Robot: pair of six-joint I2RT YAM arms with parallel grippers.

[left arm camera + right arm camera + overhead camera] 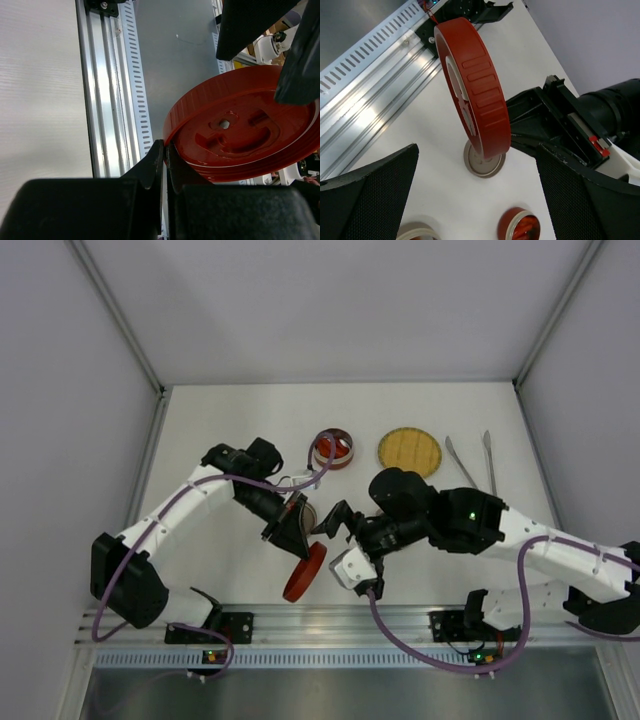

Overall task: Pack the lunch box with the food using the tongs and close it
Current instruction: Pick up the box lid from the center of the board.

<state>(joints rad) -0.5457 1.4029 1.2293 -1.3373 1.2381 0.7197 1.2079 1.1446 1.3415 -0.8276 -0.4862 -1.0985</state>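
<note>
Red lid (pixel 305 573) first: it hangs on edge in the air over the near middle of the tabletop (pixel 240 420), well above the level of the metal rail (pixel 400 615) along the near edge. The left gripper (pixel 164 152) has it by the rim, jaws pinched tight on the lip. The right gripper (pixel 477 147) faces it from the other side, fingers spread about as wide as they go and holding nothing. As far as I can see, it isn't touching the lid.

So I'd say the box is opened and the packing not begun. The tongs (pixel 460 462) lie untouched near the far right corner, just beside a yellow plate (pixel 410 450). Red food (pixel 340 447) sits in a small red tub (pixel 350 455) at the far middle. I can't pick out the orange-yellow piece. A grey round dish (pixel 485 162) lies on the tabletop under the lid; whether that's the box's base I can't tell.

Next, to my eye, the lid wants handing over to the right gripper, and the left one must then let go. The left half of the tabletop is bare, so there's room there. It's tight where the two wrists meet, but the rail is well below the lid.
</note>
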